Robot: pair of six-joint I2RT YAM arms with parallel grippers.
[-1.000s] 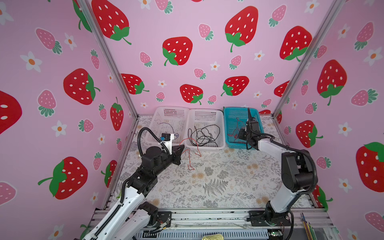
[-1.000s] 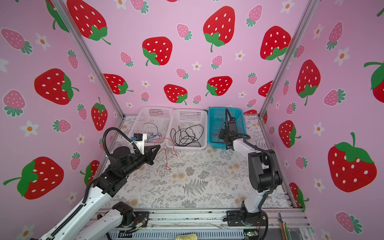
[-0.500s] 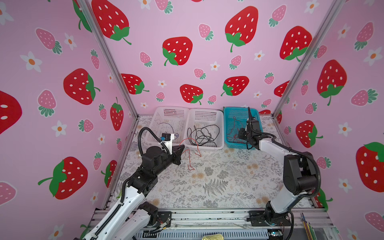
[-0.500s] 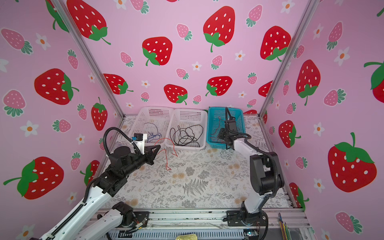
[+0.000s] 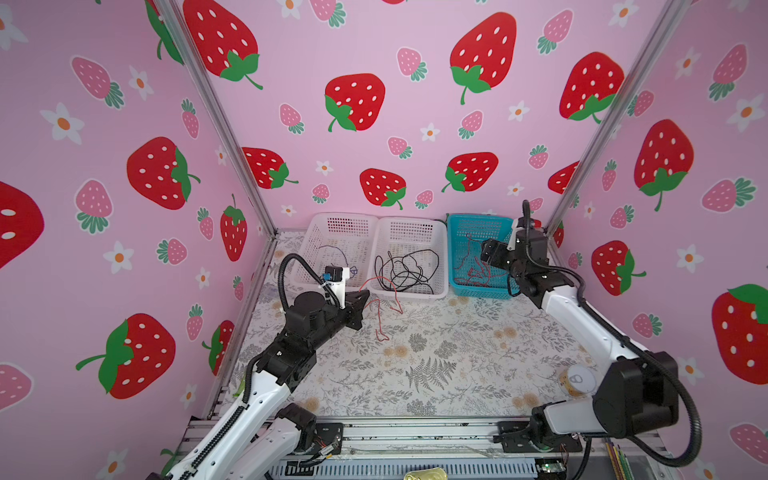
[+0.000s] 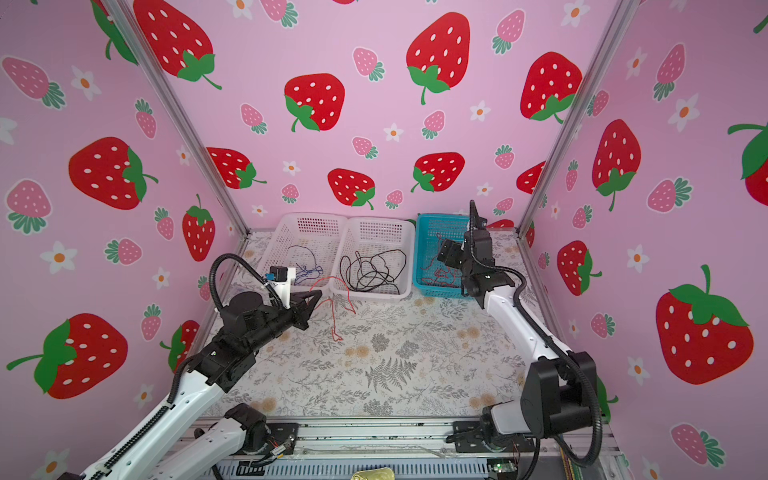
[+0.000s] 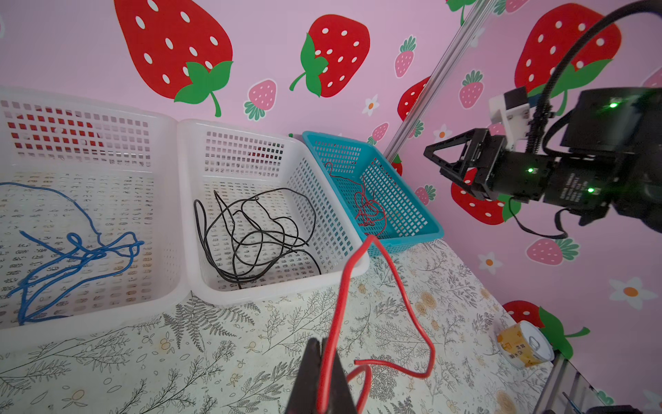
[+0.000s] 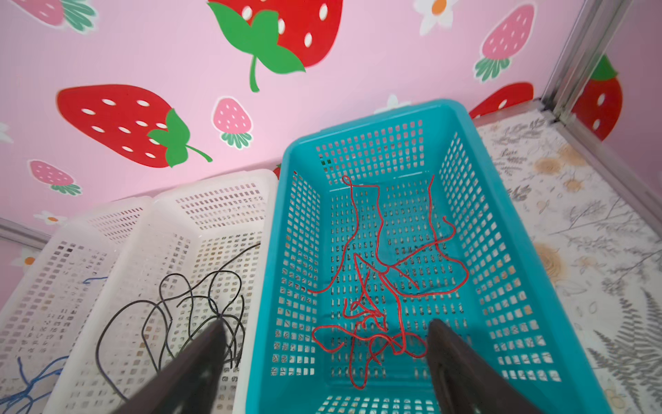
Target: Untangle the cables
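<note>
While the left claw (image 5: 365, 294) is pressed together on a loose red cable (image 7: 339, 297), the right claw (image 8: 326, 322) hangs with its fingers spread wide above a teal basket (image 8: 372, 154), gripping nothing. Three perforated baskets stand side by side along the back of a desk (image 5: 415, 374) covered in a fern and flower print: a left white basket (image 7: 107, 312), a middle white basket (image 7: 268, 290) and the teal one on the right. Inside the teal basket lies a tangle of thin red cables (image 8: 384, 273), directly under the spread right claw. A black cable (image 7: 258, 236) sits in loose coils in the middle white basket, and a blue cable (image 7: 86, 252) lies knotted in the left white basket. From the left claw, the loose red cable arches up in front of the middle white basket, then bends down and hangs above the desk; whether it touches that basket is unclear. A small can (image 7: 523, 344) stands on the desk near the right arm's base. Pink walls (image 5: 291, 62) printed with strawberries enclose the scene.
</note>
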